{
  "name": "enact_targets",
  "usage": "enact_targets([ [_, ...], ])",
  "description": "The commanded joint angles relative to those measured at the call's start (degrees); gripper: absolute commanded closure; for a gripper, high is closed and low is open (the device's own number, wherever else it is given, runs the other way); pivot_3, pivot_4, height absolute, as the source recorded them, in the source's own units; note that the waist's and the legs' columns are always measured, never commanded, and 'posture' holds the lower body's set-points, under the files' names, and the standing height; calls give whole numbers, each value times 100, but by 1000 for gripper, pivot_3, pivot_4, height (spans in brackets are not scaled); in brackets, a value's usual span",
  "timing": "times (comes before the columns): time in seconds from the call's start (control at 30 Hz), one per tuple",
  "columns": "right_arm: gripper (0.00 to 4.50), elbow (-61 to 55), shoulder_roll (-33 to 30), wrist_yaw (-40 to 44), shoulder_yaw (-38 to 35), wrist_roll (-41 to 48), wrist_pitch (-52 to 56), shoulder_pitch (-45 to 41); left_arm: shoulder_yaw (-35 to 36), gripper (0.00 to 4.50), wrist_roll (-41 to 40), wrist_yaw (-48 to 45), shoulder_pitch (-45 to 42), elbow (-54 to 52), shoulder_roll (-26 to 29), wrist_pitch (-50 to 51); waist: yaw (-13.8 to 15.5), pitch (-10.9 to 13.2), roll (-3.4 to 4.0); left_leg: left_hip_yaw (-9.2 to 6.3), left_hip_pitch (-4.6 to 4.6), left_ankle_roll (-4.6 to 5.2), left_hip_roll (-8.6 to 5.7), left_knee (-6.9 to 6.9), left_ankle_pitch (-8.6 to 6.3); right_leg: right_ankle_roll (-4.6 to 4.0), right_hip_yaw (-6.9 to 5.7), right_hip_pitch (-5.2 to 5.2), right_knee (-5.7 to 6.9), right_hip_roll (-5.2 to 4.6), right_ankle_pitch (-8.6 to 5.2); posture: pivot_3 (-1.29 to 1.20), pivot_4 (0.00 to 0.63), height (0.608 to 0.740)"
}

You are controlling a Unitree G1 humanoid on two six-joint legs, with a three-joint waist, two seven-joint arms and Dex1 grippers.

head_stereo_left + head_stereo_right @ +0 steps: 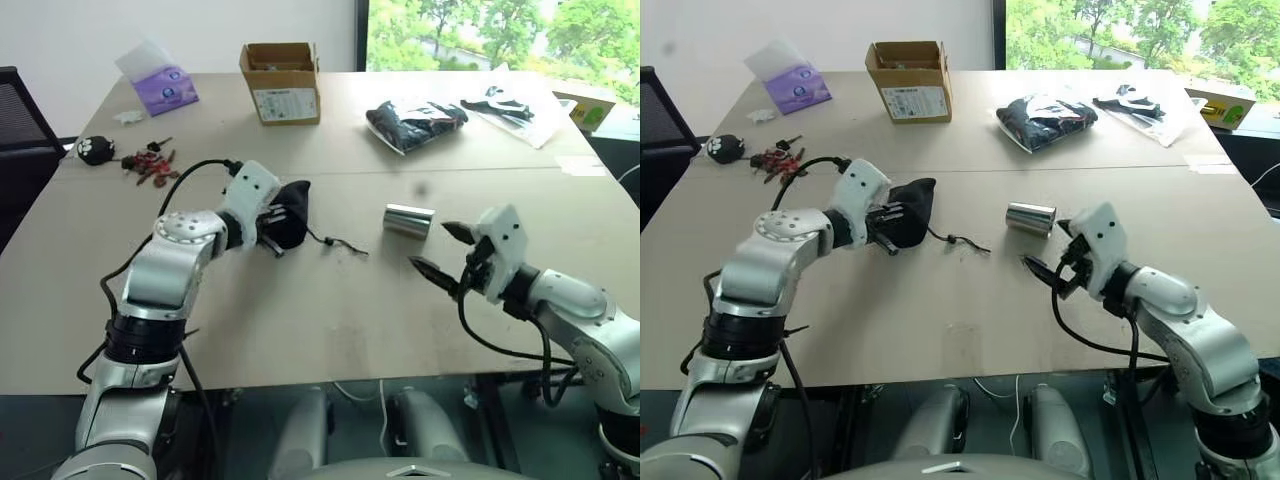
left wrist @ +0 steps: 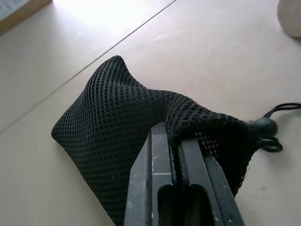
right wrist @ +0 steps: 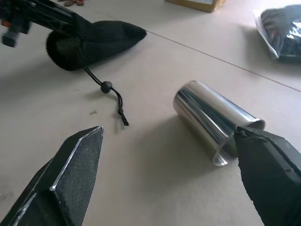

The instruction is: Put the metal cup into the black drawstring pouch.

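The left gripper's (image 1: pixel 272 228) fingers pinch one black drawstring pouch (image 1: pixel 288 222) at its mouth; the right gripper's (image 1: pixel 440 250) fingers are spread wide beside one metal cup (image 1: pixel 409 220) lying on the bench (image 1: pixel 330 300).

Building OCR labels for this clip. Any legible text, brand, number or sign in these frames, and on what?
Nothing reads clearly.
Cardboard box: white label on its front face, print too small to read.
Purple packet: round white mark, blurred.
Black drawstring pouch: tiny pale marks inside the rim by the left pincer's fingers, unreadable.
Metal cup: no markings.
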Motion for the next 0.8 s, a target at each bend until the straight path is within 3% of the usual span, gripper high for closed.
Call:
enact_targets([
  [0.03, 0, 62, 67, -60, -253, 284, 309, -138, 557, 4467, -558, 237, -175, -312, -303, 939, 3, 0, 0, -1, 0, 0, 0, 0, 0, 0, -1, 0, 0, 0, 0, 0, 150, 740],
  [0.2, 0, 408, 84, -150, -292, 263, 500, -408, 872, 4467, -844, 590, -385, -144, -549, 1380, 0, 0, 0, 0, 0, 0, 0, 3, 0, 0, 1, 0, 2, 0, 0, 0, 150, 740],
  [0.8, 0, 1974, 515, -45, 129, 17, 470, -1632, 874, 4467, -1070, 1000, -509, 137, -429, 1233, 2, 0, 0, 5, 0, -1, 0, 1, 0, -1, 6, -3, 2, -3, 1, 0, 150, 740],
])
